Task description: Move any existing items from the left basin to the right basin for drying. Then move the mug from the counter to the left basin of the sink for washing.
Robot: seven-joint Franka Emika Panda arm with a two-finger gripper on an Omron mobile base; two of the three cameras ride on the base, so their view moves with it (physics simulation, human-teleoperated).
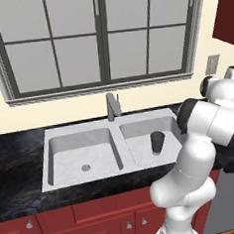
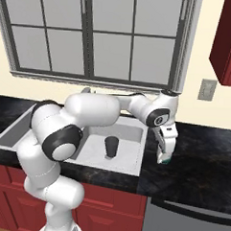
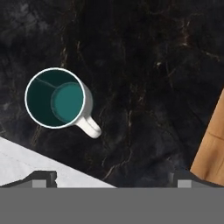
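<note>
The white mug (image 3: 59, 98) with a teal inside stands upright on the black counter (image 3: 144, 78); its handle points toward the lower right of the hand view. My gripper (image 3: 116, 179) hangs above the counter, open and empty, with the mug off to the upper left of its fingertips (image 3: 43, 177). From the right base view, the gripper (image 2: 164, 157) points down just right of the sink, a sliver of the mug (image 2: 166, 163) showing below it. The dark grey tumbler (image 1: 157, 142) stands upright in the right basin (image 1: 140, 132). Nothing lies in the left basin (image 1: 67, 160).
A grey faucet (image 1: 112, 107) rises behind the divider between the basins. The sink rim (image 3: 26, 162) cuts across the lower left of the hand view, and the wooden floor shows at its right edge. A grey appliance front (image 2: 188, 222) sits under the counter at right.
</note>
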